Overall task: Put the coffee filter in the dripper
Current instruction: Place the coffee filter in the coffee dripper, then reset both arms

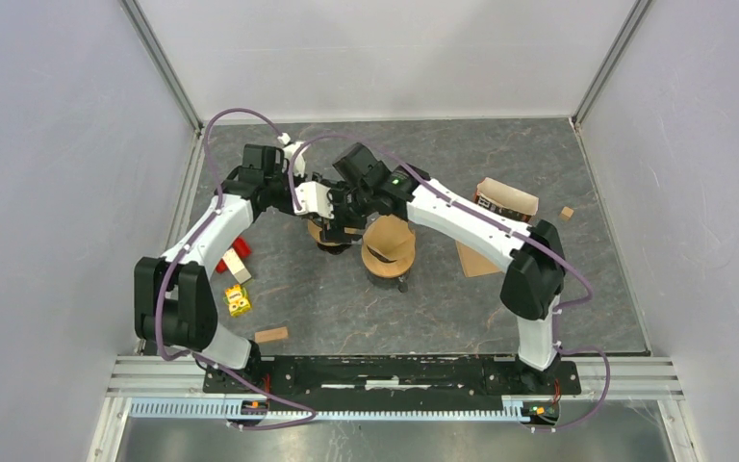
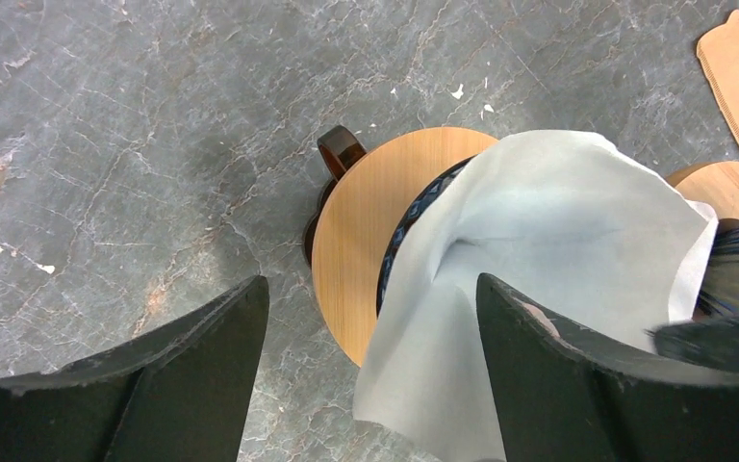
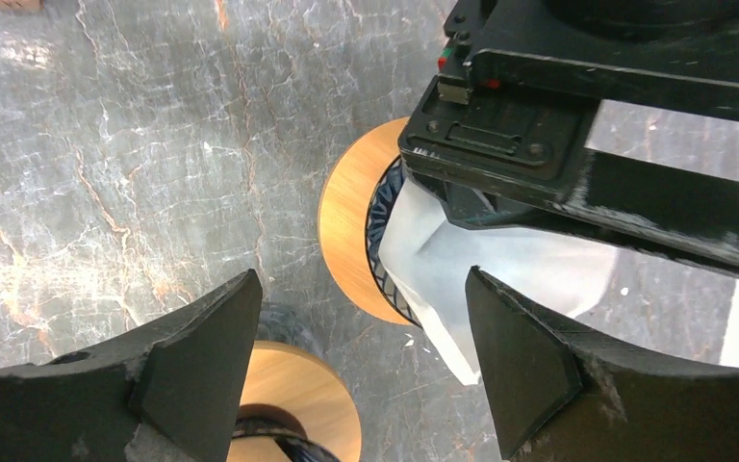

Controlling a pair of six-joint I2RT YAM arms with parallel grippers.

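Near the middle of the worktop (image 2: 106, 144), left gripper (image 2: 368, 289) and right gripper (image 3: 361, 277) stand wide, empty, over the dripper (image 2: 351, 241). The white filter (image 2: 558, 221) slumps in it, one flap spilling over its side. Featherlight, limp paper, I'd judge: pinch that loose edge.

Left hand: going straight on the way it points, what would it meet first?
The left hand would likely meet the white coffee filter draped in the dripper, or its wooden collar; depth unclear.
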